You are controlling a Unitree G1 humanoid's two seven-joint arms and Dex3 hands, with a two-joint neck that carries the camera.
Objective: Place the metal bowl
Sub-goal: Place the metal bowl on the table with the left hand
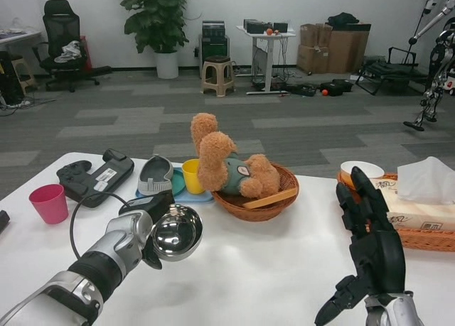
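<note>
The left hand (142, 226) grips the metal bowl (175, 231) by its left rim, holding it tilted with its mouth turned partly toward the camera, in front of the wicker basket (274, 205) and to that basket's left. From this view I cannot tell whether the bowl rests on the tabletop (249, 276) or hangs just above it. The step in hand looks like setting the bowl down, and to do it well the bowl should be levelled first, so its base meets the tabletop flat and it does not roll onto its side. The bare stretch in front of the basket seems the safest place; going nearer would crowd the blue tray (186, 194) with the yellow cup (193, 175) on it, just left of the basket. Only once the base sits flat should the grip be released, and the hand drawn back toward the robot so as not to drag the rim.

The left fingers (151, 258) are clenched around the bowl's edge, though how they lie is mostly hidden. The right hand (370, 248) stands upright, right of the basket and in front of it, its fingers (350, 202) spread and holding nothing
</note>
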